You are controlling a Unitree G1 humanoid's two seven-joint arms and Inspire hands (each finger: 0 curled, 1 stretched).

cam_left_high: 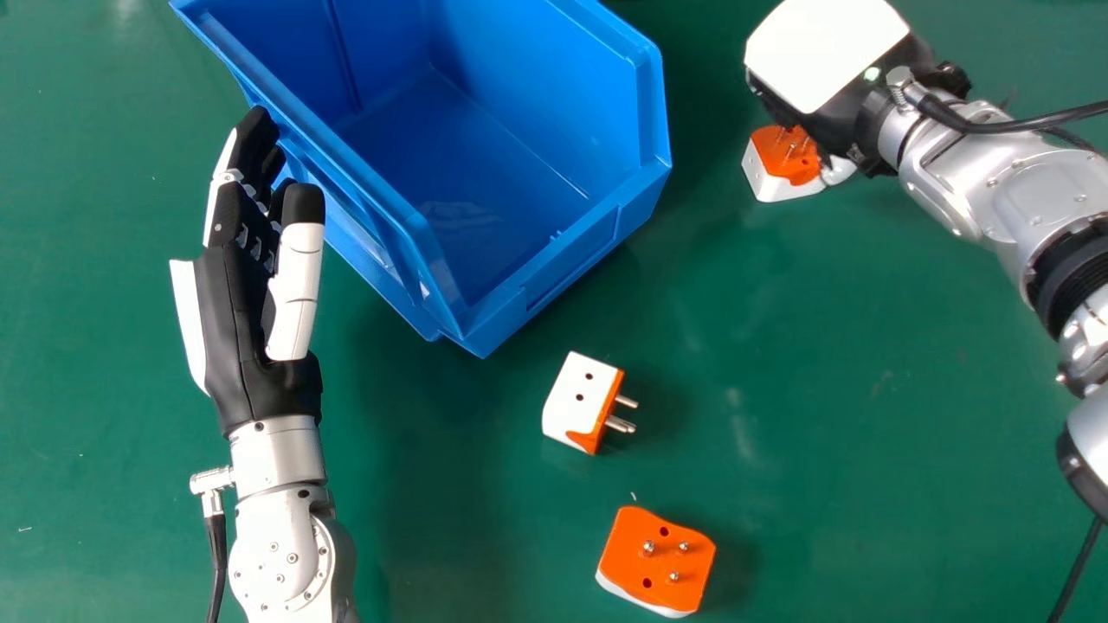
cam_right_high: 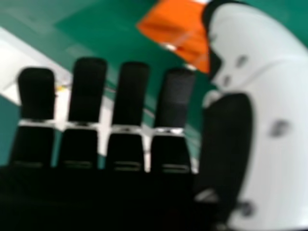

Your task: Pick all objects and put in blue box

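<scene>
In the head view, my right hand (cam_left_high: 827, 52) is low over the green table (cam_left_high: 822, 389), to the right of the blue box (cam_left_high: 537, 86), and its white and black back covers my fingers from this side. One orange and white plug adapter (cam_left_high: 783, 160) lies partly beneath it, orange face and pins up. My left hand (cam_left_high: 238, 311) is open, fingers straight, just beside the box's left wall. A second adapter (cam_left_high: 578, 402) rests between the box and me, pins pointing right; a third adapter (cam_left_high: 658, 562) is nearer me, pins up. All three are outside the box. The right hand view gives me what that back covers: my fingers (cam_right_high: 130, 96) are partly curled and spread slightly apart, with my thumb (cam_right_high: 279, 120) alongside, and nothing is gripped. The first adapter's orange side and pins appear beyond the fingertips, partly behind the thumb's tip; whether the thumb touches it, I can't tell.
</scene>
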